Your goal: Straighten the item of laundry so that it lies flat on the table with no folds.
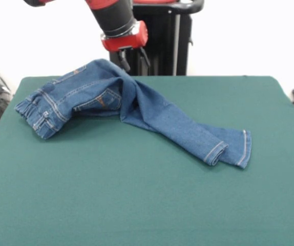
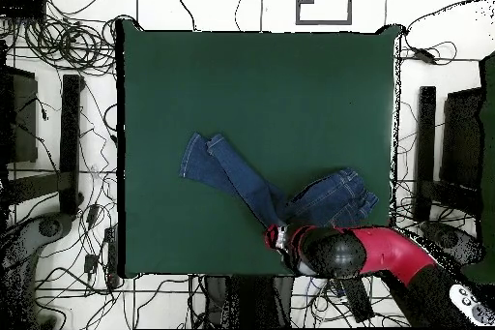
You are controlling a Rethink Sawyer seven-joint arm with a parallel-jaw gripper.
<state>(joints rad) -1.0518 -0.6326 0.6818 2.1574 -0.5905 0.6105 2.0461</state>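
Just jeans (image 1: 137, 105) beneath hand (image 1: 131, 60)

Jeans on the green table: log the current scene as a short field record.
item: jeans, blue denim
state: not flat; waist end bunched and folded over, legs lying together
leg hems: toward the right in the front view
surface: table, green cloth
gripper: at the raised fold of the jeans, near the table's edge on the robot's side
jaws: open
task status: straightening not done
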